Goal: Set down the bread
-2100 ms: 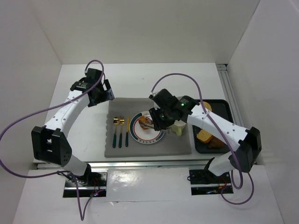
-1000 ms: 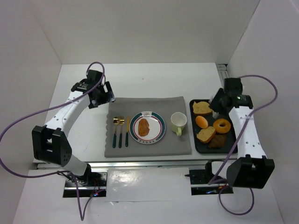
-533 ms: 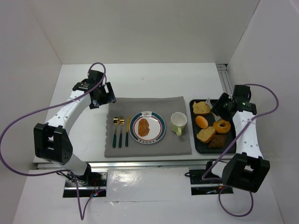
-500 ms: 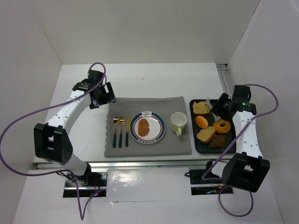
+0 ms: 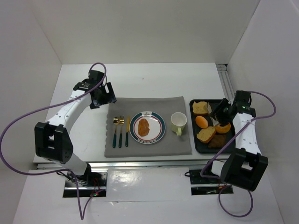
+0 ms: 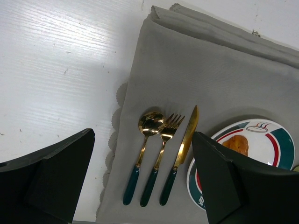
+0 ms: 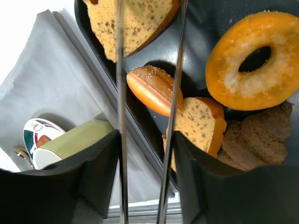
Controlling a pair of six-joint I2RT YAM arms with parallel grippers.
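Bread placing looks done to me, at least for one piece. A browned bread piece (image 5: 143,126) lies on the plate (image 5: 150,115), which sits on the grey mat (image 5: 149,149) about midway along the near edge of the desk. Nothing is touching it. The cup (image 5: 177,122) stands just beside the plate, on the side facing the right edge.

My right gripper (image 5: 219,113) hangs over the black tray (image 7: 201,28) by the right edge of the desk. Its thin fingers (image 7: 120,140) are spread and hold nothing. From the wrist I see the sesame roll (image 7: 154,88) between them, lower down. I cannot tell if they touch it. The doughnut (image 7: 254,58) lies off to one side.

My left gripper (image 5: 105,97) is also spread and empty, over the mat's far-left corner. The spoon (image 6: 150,122) lies in its view.

What is left, I judge, is either to pull the right arm clear or to fetch another piece. The task line does not say which.
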